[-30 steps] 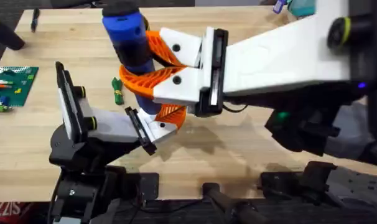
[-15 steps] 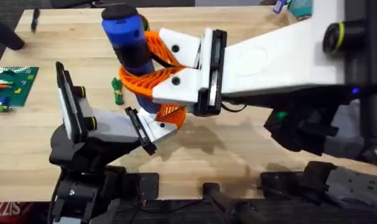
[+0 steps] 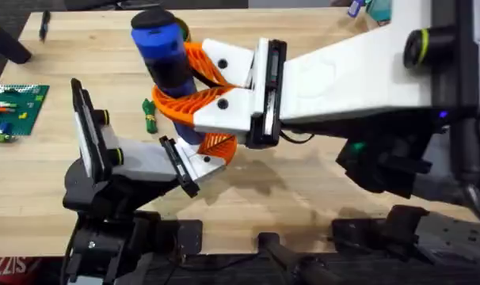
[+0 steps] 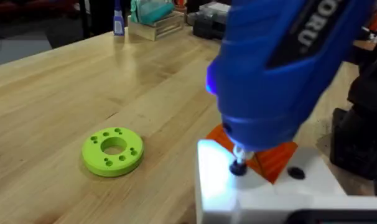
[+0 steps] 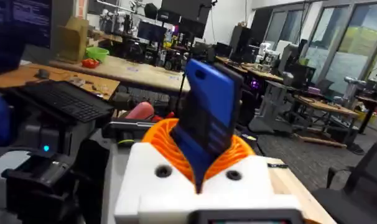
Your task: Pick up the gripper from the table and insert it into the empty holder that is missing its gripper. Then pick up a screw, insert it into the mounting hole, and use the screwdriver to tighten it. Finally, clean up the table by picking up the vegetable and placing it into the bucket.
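Left wrist view: our right gripper (image 3: 199, 89) pinches the blue electric screwdriver (image 4: 282, 68), its bit on a black screw (image 4: 238, 168) in the white holder (image 4: 263, 193). We judge it rigid, top-heavy; hold mid-barrel. Our left gripper is shut.

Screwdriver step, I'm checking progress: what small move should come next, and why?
Probably keep the screwdriver pressed straight down and turning. In the left wrist view its bit sits on the screw in the white holder, and the right gripper is shut around it.
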Motion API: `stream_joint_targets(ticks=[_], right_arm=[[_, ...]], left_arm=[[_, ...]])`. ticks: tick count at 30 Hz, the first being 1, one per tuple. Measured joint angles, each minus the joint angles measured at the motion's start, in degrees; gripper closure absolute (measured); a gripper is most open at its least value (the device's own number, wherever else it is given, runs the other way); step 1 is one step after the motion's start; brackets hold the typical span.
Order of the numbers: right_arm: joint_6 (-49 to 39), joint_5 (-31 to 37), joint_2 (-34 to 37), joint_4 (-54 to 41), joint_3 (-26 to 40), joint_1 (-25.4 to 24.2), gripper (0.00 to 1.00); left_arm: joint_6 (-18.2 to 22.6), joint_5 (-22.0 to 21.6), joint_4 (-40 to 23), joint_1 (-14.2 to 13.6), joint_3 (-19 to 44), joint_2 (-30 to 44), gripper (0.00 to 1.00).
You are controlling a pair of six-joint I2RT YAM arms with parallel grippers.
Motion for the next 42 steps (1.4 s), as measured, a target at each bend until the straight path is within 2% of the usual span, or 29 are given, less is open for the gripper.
stream_joint_targets(ticks=[35,42], right_arm=[[-0.1,0.8,-0.8,-6.2,1.7,-0.3,0.988],[0.1,0.8,1.0,-2.5,1.8,-0.4,0.988]], left_arm=[[-0.2,0.0,0.0,0.0,0.0,0.0,0.991],[-0.2,-0.1,0.0,0.0,0.0,0.0,0.991]])
